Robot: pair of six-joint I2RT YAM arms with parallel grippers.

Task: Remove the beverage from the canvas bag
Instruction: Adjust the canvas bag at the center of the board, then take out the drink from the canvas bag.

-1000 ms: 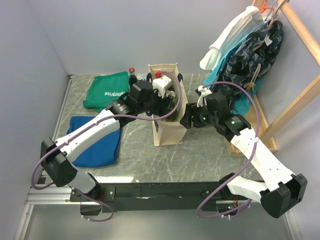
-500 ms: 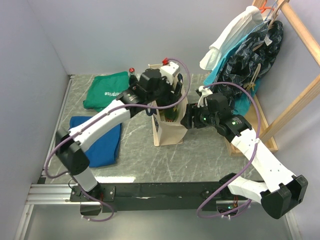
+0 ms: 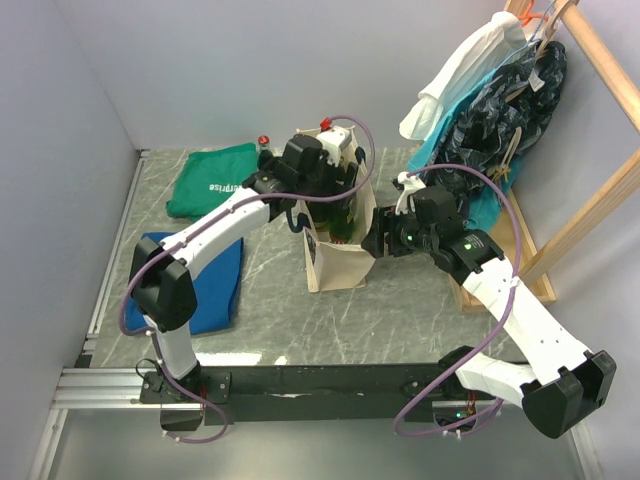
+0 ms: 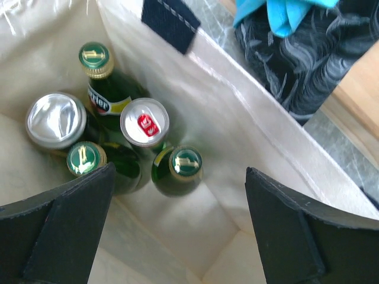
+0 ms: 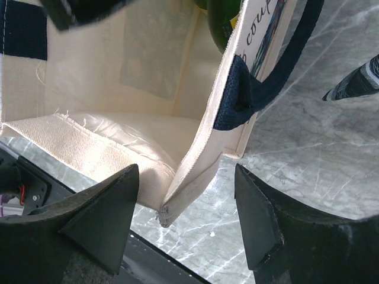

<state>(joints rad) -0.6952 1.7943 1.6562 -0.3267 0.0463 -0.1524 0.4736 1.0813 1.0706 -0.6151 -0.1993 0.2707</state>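
Note:
The cream canvas bag [image 3: 338,268] stands upright mid-table. My left gripper [image 3: 333,205] hangs over its mouth, pointing down, open and empty. In the left wrist view, inside the bag [image 4: 237,118], stand three green bottles, with caps far left [image 4: 95,58], near left [image 4: 86,158] and at the middle [image 4: 185,163], and two silver-topped cans [image 4: 56,118] [image 4: 145,122]. The left gripper [image 4: 177,236] is above them and touches none. My right gripper [image 3: 372,240] is at the bag's right side. Its jaws [image 5: 186,219] are open astride the bag's wall edge [image 5: 195,171], below the navy handle [image 5: 260,89].
A folded green cloth [image 3: 215,180] lies back left and a blue cloth [image 3: 200,280] left of the bag. A small red-capped bottle [image 3: 264,142] stands by the back wall. Clothes [image 3: 500,100] hang on a wooden rack [image 3: 590,200] at the right.
My left arm has moved from the bag's left side to over its mouth, and the gripper now points down into it. The right arm and the bag have stayed put.

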